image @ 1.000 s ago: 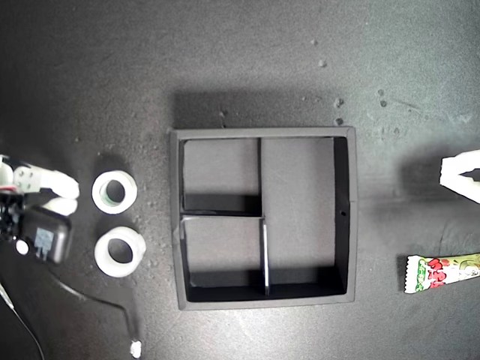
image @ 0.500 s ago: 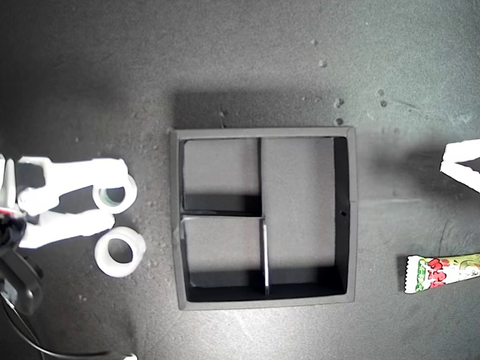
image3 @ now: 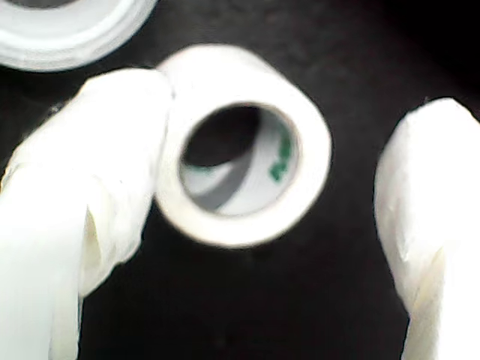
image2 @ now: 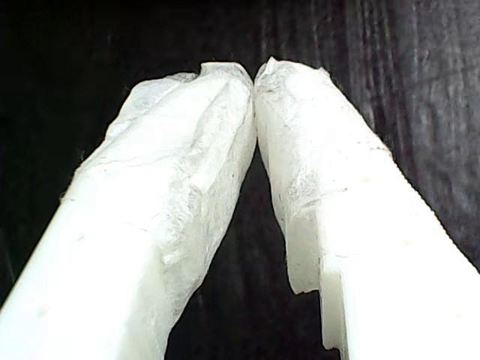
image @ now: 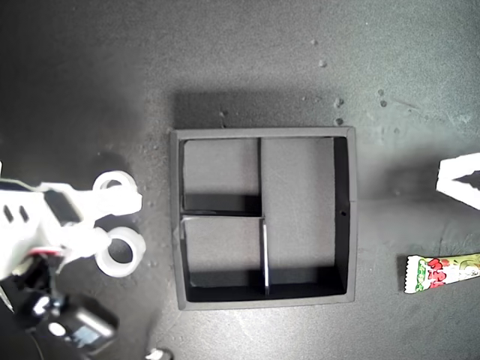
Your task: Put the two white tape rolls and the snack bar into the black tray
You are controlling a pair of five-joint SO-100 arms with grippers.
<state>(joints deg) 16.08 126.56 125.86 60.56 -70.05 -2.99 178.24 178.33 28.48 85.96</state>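
Second tool point(image3: 277, 187) spread wide at the exterior view's left, straddling one tape roll point(image3: 244, 142) on the dark tabletop point(image: 247, 60): one finger point(image3: 97, 180) touching the roll's side, the other finger well apart from it, nothing clamped. Second tape roll point(image: 120, 251) just beside, toward the exterior view's bottom, partly overlapped by the arm. Black tray point(image: 343, 217) in the middle, apart from both rolls. Snack bar point(image: 442, 273) flat at the exterior view's right edge, partly cut off. First tool point(image2: 255, 79) above the bar in the exterior view, tips pressed together, holding nothing.
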